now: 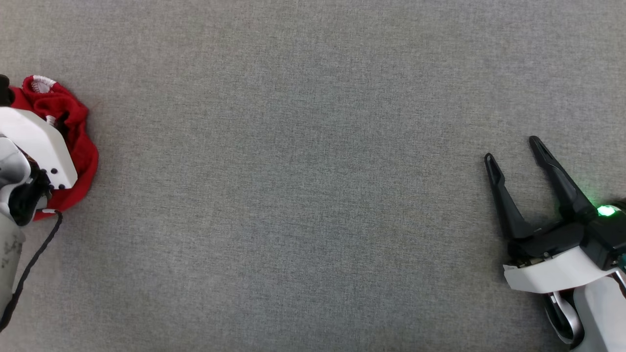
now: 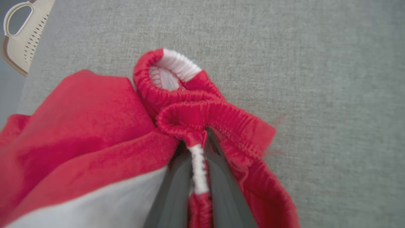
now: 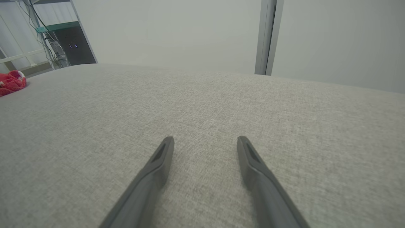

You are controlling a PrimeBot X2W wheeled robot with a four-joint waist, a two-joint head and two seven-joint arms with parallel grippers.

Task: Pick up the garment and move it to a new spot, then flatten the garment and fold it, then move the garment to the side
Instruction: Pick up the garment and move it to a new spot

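The garment [image 1: 73, 132] is a crumpled red piece with white elastic trim, lying at the far left of the grey cloth-covered table [image 1: 303, 186]. My left arm's white wrist covers part of it there. In the left wrist view my left gripper [image 2: 198, 148] is shut on the garment [image 2: 95, 133], its two dark fingers pinching a gathered red and white waistband fold. My right gripper [image 1: 511, 149] rests at the right of the table, open and holding nothing. The right wrist view shows its fingers [image 3: 158, 164] spread above bare cloth, with the garment [image 3: 11, 82] far off at the left edge.
A cream perforated basket [image 2: 22, 31] with a handle stands beyond the table's edge near the garment. A black cable [image 1: 29, 269] hangs from my left arm. Beyond the table are a dark equipment rack [image 3: 66, 44] and a grey post [image 3: 267, 36].
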